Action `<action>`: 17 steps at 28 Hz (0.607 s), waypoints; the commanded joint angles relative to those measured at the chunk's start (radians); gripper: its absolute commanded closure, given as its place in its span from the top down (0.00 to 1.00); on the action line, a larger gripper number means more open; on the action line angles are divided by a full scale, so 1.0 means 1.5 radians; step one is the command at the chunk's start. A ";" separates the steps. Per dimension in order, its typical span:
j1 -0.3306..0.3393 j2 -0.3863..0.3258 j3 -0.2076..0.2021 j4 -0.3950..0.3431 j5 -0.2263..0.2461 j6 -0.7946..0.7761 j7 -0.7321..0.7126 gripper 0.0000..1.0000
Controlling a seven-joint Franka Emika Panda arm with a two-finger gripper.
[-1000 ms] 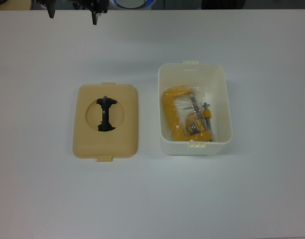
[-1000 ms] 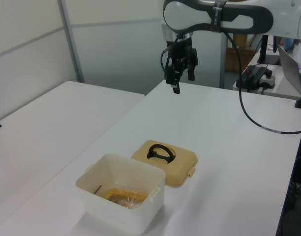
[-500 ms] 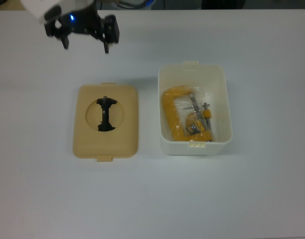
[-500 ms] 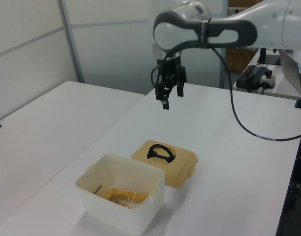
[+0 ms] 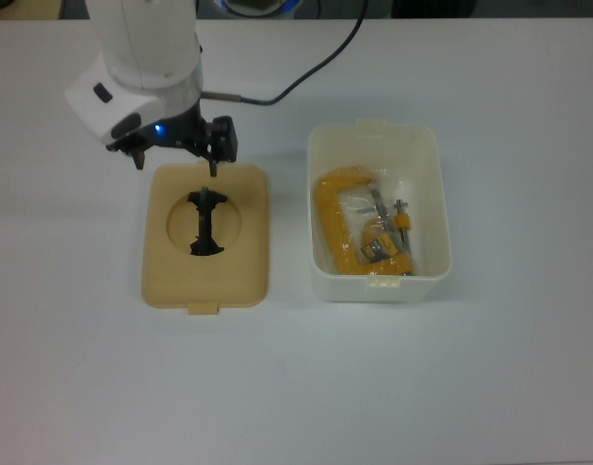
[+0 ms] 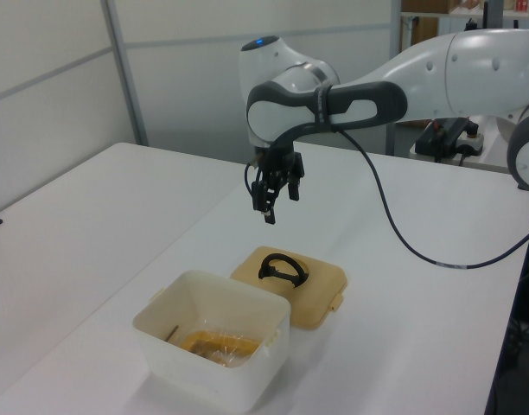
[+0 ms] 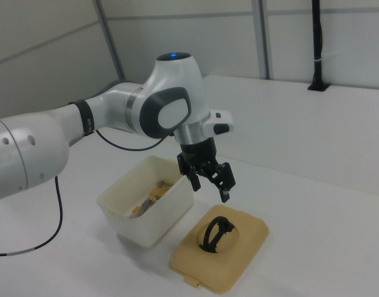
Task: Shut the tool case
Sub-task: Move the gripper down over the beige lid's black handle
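Observation:
The tool case stands apart in two pieces on the white table. Its tan lid (image 5: pixel 246 276) (image 6: pixel 323 290) (image 7: pixel 246 246) lies flat at the top view's left, with a black handle (image 5: pixel 205 224) (image 6: pixel 280 267) (image 7: pixel 217 234) in its round recess. The translucent white tub (image 5: pixel 442 194) (image 6: pixel 204 363) (image 7: pixel 153 218) sits uncovered at the top view's right, holding a yellow clamp (image 5: pixel 333 218). My gripper (image 5: pixel 175 161) (image 6: pixel 278 197) (image 7: pixel 211 185) hangs open above the lid's far edge, fingers pointing down, holding nothing and touching nothing.
My white arm reaches in from the top view's upper left, with a black cable (image 5: pixel 306 68) trailing behind it. A second white table (image 6: pixel 66 216) adjoins at the left view's left. White tabletop surrounds both pieces.
My gripper has come down from the table's far edge to well above the lid's far side, still open. Lid, tub and clamp have not moved.

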 commanded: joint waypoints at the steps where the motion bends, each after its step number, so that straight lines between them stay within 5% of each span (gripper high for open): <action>1: 0.008 -0.005 0.013 -0.053 -0.027 0.061 0.011 1.00; 17: 0.008 -0.001 0.040 -0.138 -0.078 0.137 0.053 1.00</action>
